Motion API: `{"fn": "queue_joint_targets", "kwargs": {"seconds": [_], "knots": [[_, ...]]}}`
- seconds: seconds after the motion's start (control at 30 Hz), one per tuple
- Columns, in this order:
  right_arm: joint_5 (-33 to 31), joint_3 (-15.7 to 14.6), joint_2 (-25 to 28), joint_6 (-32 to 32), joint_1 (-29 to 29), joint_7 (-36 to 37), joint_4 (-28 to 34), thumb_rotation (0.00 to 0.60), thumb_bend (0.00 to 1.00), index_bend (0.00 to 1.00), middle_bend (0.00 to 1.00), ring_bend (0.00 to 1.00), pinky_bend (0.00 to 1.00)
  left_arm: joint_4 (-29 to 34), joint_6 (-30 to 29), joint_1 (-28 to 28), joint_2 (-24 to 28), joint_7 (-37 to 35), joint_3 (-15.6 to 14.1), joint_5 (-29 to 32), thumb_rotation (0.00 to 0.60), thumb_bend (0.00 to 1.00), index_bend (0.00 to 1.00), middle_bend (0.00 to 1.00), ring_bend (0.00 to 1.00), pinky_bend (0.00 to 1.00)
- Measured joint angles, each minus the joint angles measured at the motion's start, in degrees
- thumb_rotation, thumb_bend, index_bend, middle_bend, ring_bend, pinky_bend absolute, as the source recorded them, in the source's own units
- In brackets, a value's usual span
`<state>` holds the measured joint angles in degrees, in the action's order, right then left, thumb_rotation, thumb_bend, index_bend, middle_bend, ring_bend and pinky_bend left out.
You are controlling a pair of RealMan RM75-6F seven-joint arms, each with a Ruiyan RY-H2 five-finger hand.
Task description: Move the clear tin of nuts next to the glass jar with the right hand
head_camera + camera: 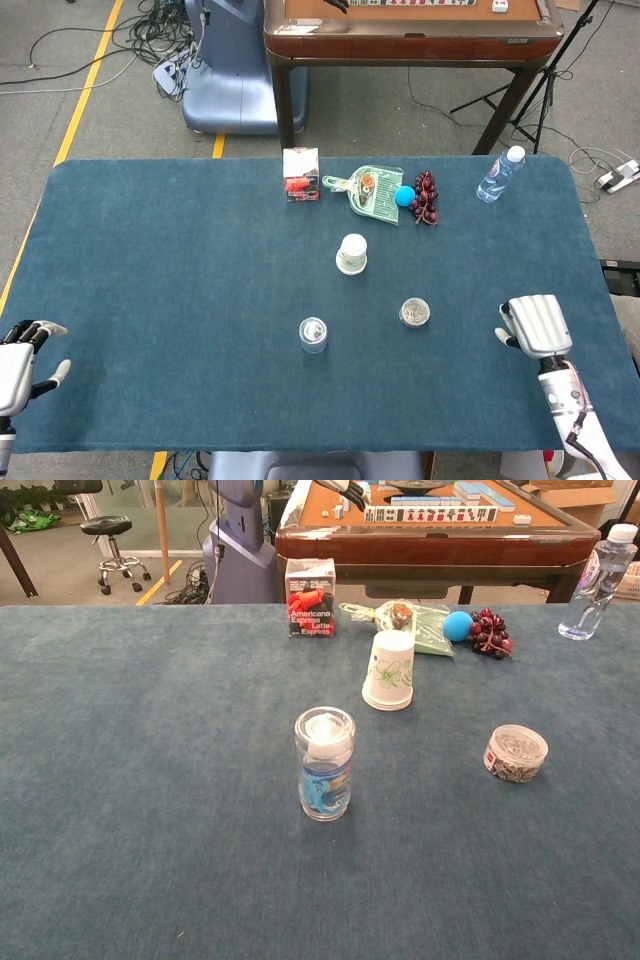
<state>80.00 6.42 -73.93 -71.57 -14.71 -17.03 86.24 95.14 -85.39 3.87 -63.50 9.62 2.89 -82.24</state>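
- Teal felt covers the whole tabletop (pixel 150 300), and at its near edge both hands sit low in the head view: the left robot hand (pixel 18 372) at lower left, fingers spread, holding nothing.
- At lower right, the right robot hand (pixel 533 324) shows its back and thumb, nothing in it; whether the fingers are spread or curled I can't tell. It stands well apart from its target.
- Neither hand shows in the chest view.
- Glass jar (pixel 325 764), just left of centre, upright with a blue label. That's the destination.
- Clear tin of nuts (pixel 516 753), right of the jar with open felt between them. Low, round, sitting flat and untouched.
- Further up, a white paper cup (pixel 389 670) stands upside down between jar and tin, but beyond their line.
- Along the far edge: a red-and-white carton (pixel 310 597), a green dustpan (pixel 420 625), a blue ball (pixel 458 626), dark grapes (pixel 490 633) and a water bottle (pixel 600 568) at upper right.
- Risks, as I judge them: the tin is shallow, so a grasp from above may slip off and skid it away; a low sideways carry could drag on the felt; and overshooting the drop could knock the tall, narrow jar over.
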Motion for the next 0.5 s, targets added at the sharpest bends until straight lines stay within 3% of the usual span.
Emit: {"fn": "queue_joint_targets", "kwargs": {"seconds": [0.5], "knots": [[-2.47, 1.23, -7.46, 5.94, -6.02, -1.84, -7.26, 0.6, 0.0, 1.0, 1.0, 1.0, 1.0, 0.28, 0.45, -0.02, 0.62, -0.82, 0.22, 0.82, 0.6, 0.29, 0.4, 0.35, 0.25, 0.45]]}}
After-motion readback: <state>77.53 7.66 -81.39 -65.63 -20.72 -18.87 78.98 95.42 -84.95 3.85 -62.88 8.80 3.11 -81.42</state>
